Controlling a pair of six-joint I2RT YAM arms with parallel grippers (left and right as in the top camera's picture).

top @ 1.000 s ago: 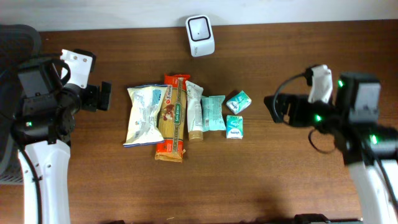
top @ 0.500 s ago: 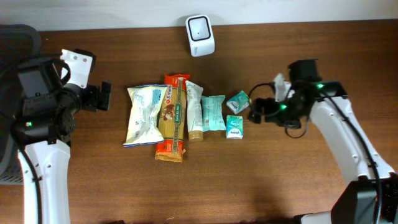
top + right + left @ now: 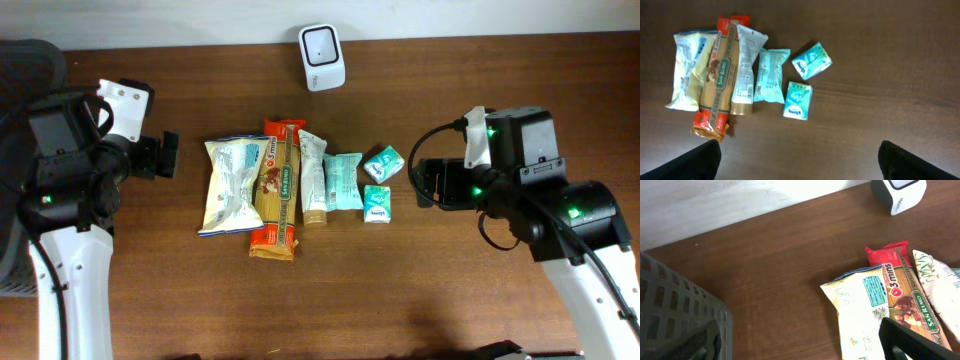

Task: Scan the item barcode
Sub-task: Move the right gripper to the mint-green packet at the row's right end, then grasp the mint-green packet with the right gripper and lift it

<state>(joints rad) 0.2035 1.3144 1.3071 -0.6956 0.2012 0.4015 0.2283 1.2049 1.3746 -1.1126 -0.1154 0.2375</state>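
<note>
Bare table (image 3: 180,290) flanks the packet row (image 3: 285,185); scanner (image 3: 322,58) stands behind it.

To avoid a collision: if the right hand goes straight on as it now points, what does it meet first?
Most likely the lower small teal pack, nearest ahead of the open right hand; the upper small teal pack lies just beside that line. The hand's height is unclear.

The surface (image 3: 400,290) is dark brown with wood grain. The scanner (image 3: 322,57) is white with a grey face. The left bag (image 3: 231,185) is pale yellow and white with a blue panel. The long packet (image 3: 277,190) is red-orange with a green label. The tube (image 3: 312,178) is white with green leaf print. The pouch (image 3: 346,181), far small pack (image 3: 384,163) and near small pack (image 3: 377,203) are teal and white.
</note>
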